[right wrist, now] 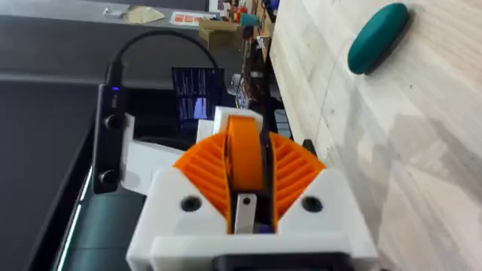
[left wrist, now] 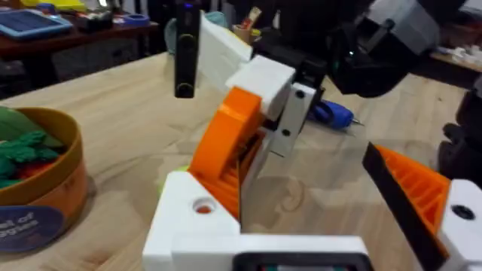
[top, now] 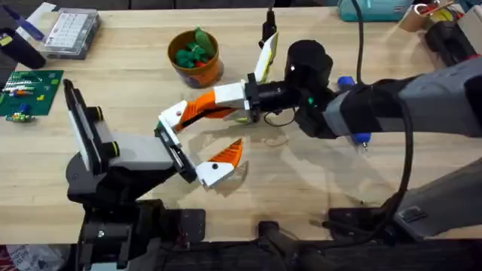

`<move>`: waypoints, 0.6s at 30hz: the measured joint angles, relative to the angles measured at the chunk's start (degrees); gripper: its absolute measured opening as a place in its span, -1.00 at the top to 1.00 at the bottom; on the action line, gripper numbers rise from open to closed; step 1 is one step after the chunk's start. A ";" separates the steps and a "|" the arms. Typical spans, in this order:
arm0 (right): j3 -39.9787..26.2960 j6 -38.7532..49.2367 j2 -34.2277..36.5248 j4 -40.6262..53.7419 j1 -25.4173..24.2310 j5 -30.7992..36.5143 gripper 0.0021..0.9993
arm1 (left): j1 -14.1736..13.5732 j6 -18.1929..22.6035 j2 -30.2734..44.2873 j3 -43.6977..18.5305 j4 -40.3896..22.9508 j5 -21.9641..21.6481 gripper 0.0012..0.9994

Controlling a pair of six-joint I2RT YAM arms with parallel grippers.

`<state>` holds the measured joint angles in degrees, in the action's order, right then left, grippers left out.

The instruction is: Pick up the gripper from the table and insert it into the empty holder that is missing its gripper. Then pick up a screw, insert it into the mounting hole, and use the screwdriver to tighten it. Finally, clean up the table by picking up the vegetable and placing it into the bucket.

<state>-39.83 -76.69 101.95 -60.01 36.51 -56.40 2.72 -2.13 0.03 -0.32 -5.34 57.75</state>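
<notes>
In the middle of the frame, a tight pinch by the right gripper (top: 199, 111) on the orange-and-white gripper piece (top: 172, 115) at the holder (top: 175, 154), with the left gripper (top: 224, 132) spread wide open and the bucket (top: 214, 69) higher up.

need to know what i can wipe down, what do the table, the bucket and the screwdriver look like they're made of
The table looks like light wood or a wood-look laminate: visible grain, with a soft sheen. The bucket looks like brown-orange card or matte plastic, thick rimmed with a printed label on the side; which one is unclear. The screwdriver looks like smooth, glossy blue plastic with a thin metal tip.
</notes>
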 joint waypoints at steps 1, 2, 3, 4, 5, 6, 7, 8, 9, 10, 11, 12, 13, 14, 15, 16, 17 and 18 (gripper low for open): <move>0.02 0.00 0.00 0.10 0.15 0.04 0.59 | -0.03 0.01 -0.02 0.00 0.00 0.19 -0.97; 0.02 0.00 0.00 0.18 0.29 0.10 0.55 | -0.09 0.10 0.00 0.00 -0.03 0.66 -0.97; 0.02 0.00 0.02 0.28 0.49 0.20 0.51 | -0.29 0.18 0.00 0.00 -0.09 1.09 -0.97; 0.04 0.00 0.02 0.34 0.68 0.23 0.50 | -0.44 0.20 0.00 0.00 -0.12 1.40 -0.97; 0.04 0.00 0.02 0.36 0.79 0.23 0.50 | -0.59 0.20 0.00 0.00 -0.18 1.66 -0.97; 0.04 0.00 0.02 0.35 0.84 0.23 0.50 | -0.61 0.20 0.00 0.00 -0.20 1.87 -0.97; 0.04 0.00 0.02 0.34 0.87 0.23 0.50 | -0.59 0.20 0.00 0.00 -0.22 2.03 -0.97; 0.04 0.00 0.02 0.36 0.87 0.23 0.49 | -0.59 0.20 -0.02 0.00 -0.24 2.19 -0.97; 0.04 0.00 0.02 0.36 0.87 0.23 0.49 | -0.59 0.20 0.00 0.00 -0.26 2.42 -0.97; 0.04 0.00 0.02 0.36 0.87 0.23 0.49 | -0.61 0.20 0.00 0.00 -0.26 2.51 -0.97; 0.04 0.00 0.02 0.36 0.87 0.22 0.49 | -0.59 0.20 0.00 0.00 -0.26 2.52 -0.97; 0.04 0.00 0.02 0.36 0.87 0.21 0.49 | -0.61 0.20 0.00 0.00 -0.26 2.56 -0.97; 0.04 0.00 0.02 0.36 0.87 0.19 0.48 | -0.61 0.20 0.00 0.00 -0.26 2.58 -0.97; 0.04 -0.02 0.02 0.38 0.87 0.14 0.45 | -0.59 0.20 0.00 0.00 -0.28 2.65 -0.97; 0.04 0.00 0.02 0.40 0.87 0.01 0.42 | -0.59 0.22 0.00 0.00 -0.28 2.67 -0.97; 0.04 0.00 0.00 0.40 0.85 -0.03 0.40 | -0.61 0.20 0.00 0.00 -0.28 2.67 -0.97; 0.04 0.00 0.02 0.35 0.78 -0.09 0.38 | -0.59 0.22 0.00 0.00 -0.28 2.69 -0.97; 0.04 0.00 0.02 0.26 0.69 -0.29 0.38 | -0.59 0.22 0.00 0.00 -0.28 2.69 -0.97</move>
<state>-39.79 -76.69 101.97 -59.75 37.21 -56.68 2.13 -1.91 0.03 -0.32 -5.63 60.45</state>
